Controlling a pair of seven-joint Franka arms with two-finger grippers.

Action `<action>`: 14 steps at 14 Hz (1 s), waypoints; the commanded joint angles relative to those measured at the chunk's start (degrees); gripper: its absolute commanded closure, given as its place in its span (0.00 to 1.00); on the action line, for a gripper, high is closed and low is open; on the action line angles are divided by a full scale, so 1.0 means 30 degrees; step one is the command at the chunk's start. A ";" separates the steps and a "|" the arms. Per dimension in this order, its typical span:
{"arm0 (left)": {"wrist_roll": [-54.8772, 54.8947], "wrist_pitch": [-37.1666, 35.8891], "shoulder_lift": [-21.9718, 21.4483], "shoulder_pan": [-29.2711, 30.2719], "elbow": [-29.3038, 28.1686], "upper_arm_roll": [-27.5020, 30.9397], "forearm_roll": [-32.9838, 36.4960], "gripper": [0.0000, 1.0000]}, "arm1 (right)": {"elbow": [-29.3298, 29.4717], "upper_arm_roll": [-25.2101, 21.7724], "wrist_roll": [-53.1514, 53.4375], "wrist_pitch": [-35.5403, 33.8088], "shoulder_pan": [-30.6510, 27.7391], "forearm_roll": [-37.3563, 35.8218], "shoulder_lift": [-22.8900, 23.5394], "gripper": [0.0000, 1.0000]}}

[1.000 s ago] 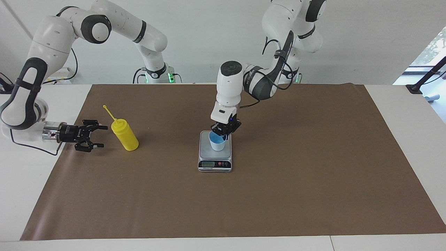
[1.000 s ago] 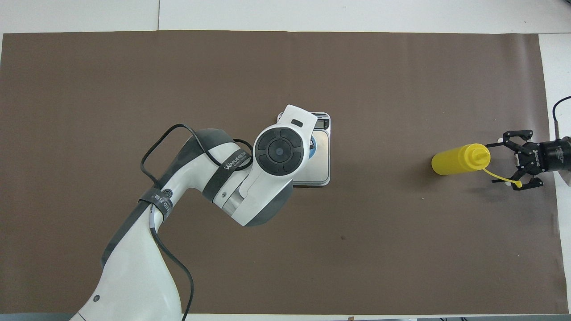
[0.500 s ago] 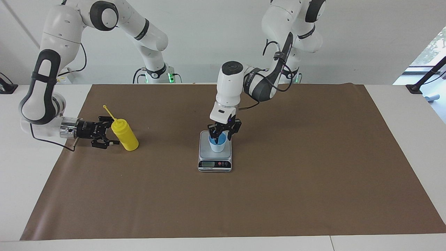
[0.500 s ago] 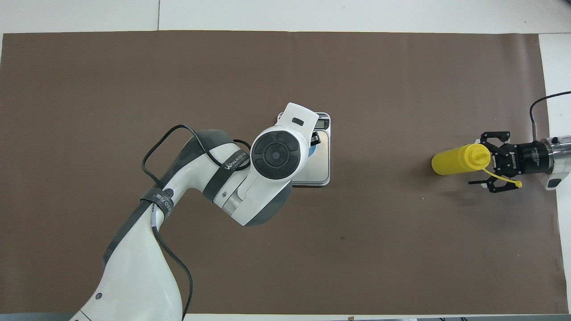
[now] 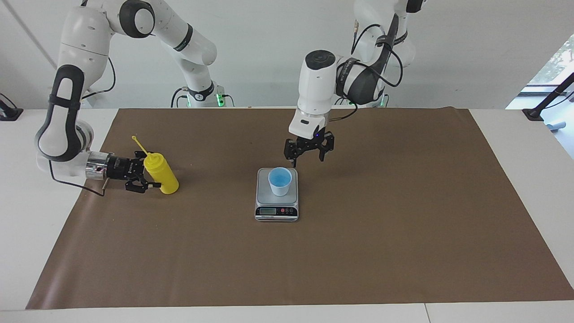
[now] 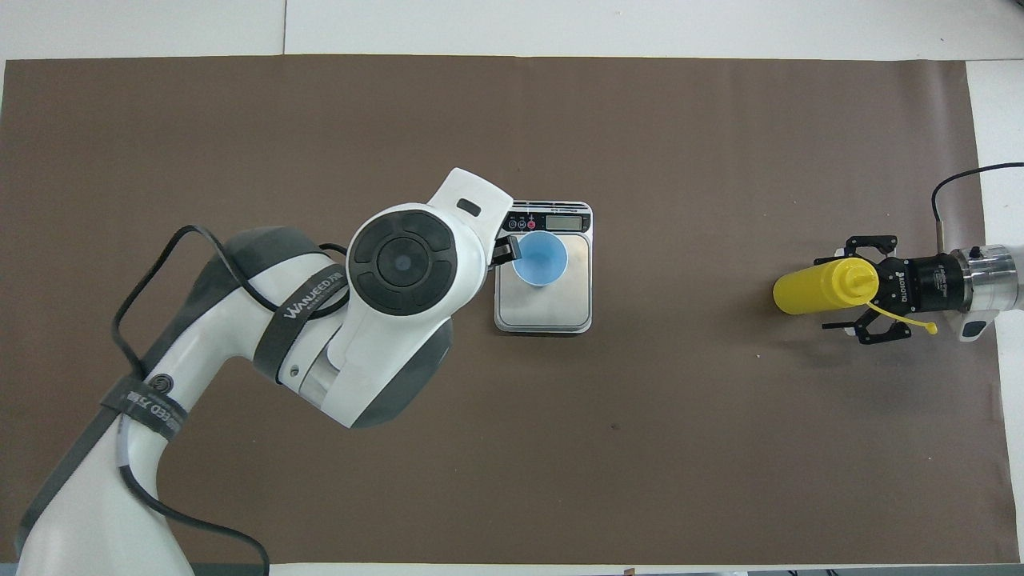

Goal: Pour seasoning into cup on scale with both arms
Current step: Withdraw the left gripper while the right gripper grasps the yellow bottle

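Observation:
The light blue cup (image 5: 280,181) (image 6: 540,258) stands upright on the silver scale (image 5: 276,197) (image 6: 544,314), mid-table. My left gripper (image 5: 308,159) hangs open and empty in the air, over the mat just off the scale's left edge in the overhead view. In the overhead view the left wrist hides most of it. The yellow seasoning bottle (image 5: 162,176) (image 6: 812,290) stands toward the right arm's end, its cap strand (image 5: 139,142) sticking up. My right gripper (image 5: 150,171) (image 6: 836,291) lies level and open, one finger on each side of the bottle's upper part.
A brown mat (image 5: 358,246) (image 6: 240,120) covers most of the white table; the scale and the bottle stand on it. The scale's display and buttons (image 5: 276,211) face away from the robots.
The left gripper opened, let go of the cup and rose away from it toward the left in the overhead view. The right gripper slid forward until its open fingers came around the bottle.

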 commanded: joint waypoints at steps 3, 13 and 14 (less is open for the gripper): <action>0.4567 0.0028 -0.2845 0.2846 -0.3387 -0.0057 0.0244 0.00 | -0.0703 0.0030 -0.0204 0.0825 0.0174 0.1032 -0.0580 0.73; 1.6459 -0.3276 -0.4429 1.0785 -0.2515 0.0089 -0.1863 0.00 | 0.0117 -0.0116 0.8430 0.6329 0.6290 -0.0607 -0.3685 1.00; 1.7223 -0.4123 -0.4400 1.1139 -0.1930 0.0090 -0.1924 0.00 | 0.0349 -0.0116 0.9368 0.6914 0.7139 -0.1072 -0.3773 1.00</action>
